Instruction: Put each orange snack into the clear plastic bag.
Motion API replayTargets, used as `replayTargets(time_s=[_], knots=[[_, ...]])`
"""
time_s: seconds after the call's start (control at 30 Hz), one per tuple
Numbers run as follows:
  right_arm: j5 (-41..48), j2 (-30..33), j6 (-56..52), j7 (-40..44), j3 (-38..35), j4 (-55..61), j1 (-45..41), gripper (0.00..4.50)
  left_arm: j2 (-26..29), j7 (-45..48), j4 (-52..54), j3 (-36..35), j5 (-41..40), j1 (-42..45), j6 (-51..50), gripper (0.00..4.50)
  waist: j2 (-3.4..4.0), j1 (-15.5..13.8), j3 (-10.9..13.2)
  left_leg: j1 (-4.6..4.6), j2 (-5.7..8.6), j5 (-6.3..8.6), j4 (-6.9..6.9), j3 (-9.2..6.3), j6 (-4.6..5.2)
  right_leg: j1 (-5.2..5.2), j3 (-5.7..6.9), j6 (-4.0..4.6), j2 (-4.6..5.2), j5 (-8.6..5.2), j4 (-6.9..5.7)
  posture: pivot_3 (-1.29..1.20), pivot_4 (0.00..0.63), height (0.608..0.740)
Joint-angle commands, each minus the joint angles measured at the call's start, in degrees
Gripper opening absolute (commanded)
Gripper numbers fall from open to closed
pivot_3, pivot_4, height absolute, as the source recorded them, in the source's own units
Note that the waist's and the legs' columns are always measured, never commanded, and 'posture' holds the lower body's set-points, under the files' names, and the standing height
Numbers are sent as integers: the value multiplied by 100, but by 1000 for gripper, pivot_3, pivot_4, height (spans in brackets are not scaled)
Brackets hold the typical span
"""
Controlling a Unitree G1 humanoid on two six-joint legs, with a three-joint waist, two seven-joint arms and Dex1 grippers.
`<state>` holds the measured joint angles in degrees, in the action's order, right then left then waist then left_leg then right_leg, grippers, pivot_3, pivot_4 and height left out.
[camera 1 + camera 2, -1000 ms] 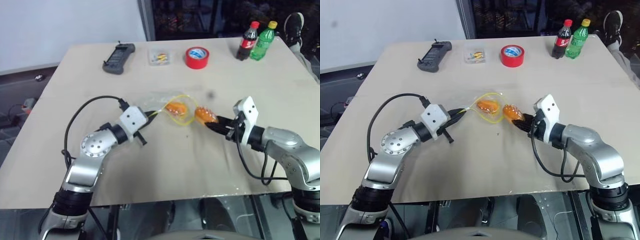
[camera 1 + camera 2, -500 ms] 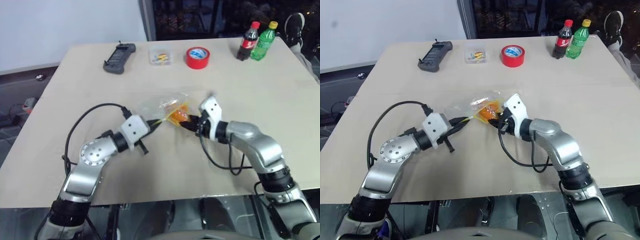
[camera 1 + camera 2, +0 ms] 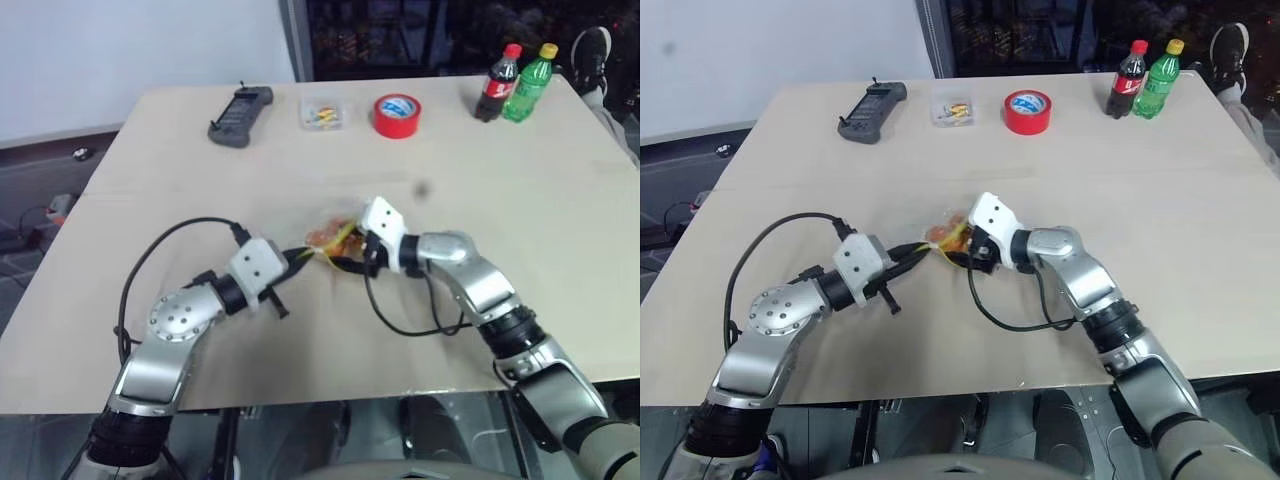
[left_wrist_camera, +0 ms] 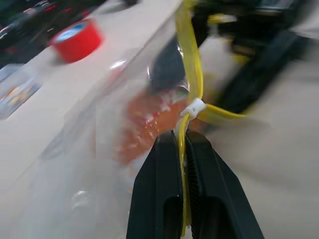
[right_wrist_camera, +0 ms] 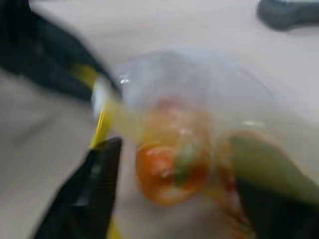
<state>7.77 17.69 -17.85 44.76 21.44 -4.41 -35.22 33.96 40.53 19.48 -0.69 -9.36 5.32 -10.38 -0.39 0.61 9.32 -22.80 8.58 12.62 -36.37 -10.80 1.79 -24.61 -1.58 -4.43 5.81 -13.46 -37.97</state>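
Two end effectors meet near the middle of the bench (image 3: 560, 190). The left end effector (image 4: 182, 149) has its fingers pinched together on the yellow seal strip (image 4: 188, 64) of the bag (image 4: 99, 149), and the strip parts at a white clip just past those fingers into a loop around the bag mouth. The bag lies crumpled between the two arms, its yellow edge turned to the right end effector and its clear body bunched on the far side. Orange snacks (image 3: 327, 236) show through the plastic; in the right wrist view one snack (image 5: 167, 169) sits inside the bag wall, and its long axis cannot be made out. How many snacks are inside is hard to tell. The right end effector (image 5: 174, 199) is at the bag mouth with its fingers standing apart, one to each side of the snack, not clamped on it.

Along the far edge stand a black handset (image 3: 239, 115), a small clear box (image 3: 321, 111) with coloured bits in it, a red tape roll (image 3: 396, 115) and two bottles (image 3: 514, 81) side by side.
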Motion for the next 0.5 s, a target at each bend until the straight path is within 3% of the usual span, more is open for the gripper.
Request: replayTargets(time_s=[0.03, 0.13, 0.23, 0.4, 0.5], knots=[[69, 541, 181, 80, -536, 1272, 420, 3393, -40, -160, 87, -386, -343, 270, -334, 0, 0, -16, 0, -1, 2, 0, 0, -2, 0, -1, 1, 0, 1, 0, -1, 0, 150, 740], [50, 992, 353, 125, -813, 2029, 795, 3393, -8, -145, 19, -477, -437, 458, -476, 0, 0, 10, 0, -4, 3, 0, 0, -5, 0, -1, 3, -1, 4, 0, 0, 0, 150, 740], [-510, 1312, 672, -115, -817, 2193, 934, 3393, 1, -90, -51, -498, -482, 571, -499, 0, 0, 51, 0, 3, -6, 1, 0, 6, -1, -1, -7, -1, 10, 0, -1, 0, 150, 740], [-2056, 1691, 1510, -720, -336, 1260, 773, 3393, 31, 10, -160, -480, -553, 697, -463, 0, -3, 23, -1, 6, -14, 0, 0, 12, -2, 0, -6, -1, -2, 0, -2, 0, 150, 740], [-2402, 1606, 1859, -747, -89, 696, 566, 3393, 51, 70, -229, -441, -520, 744, -389, 0, -4, 19, 0, 6, -11, 0, -1, 19, -2, 1, -11, 0, -4, 0, -2, 0, 150, 740]])
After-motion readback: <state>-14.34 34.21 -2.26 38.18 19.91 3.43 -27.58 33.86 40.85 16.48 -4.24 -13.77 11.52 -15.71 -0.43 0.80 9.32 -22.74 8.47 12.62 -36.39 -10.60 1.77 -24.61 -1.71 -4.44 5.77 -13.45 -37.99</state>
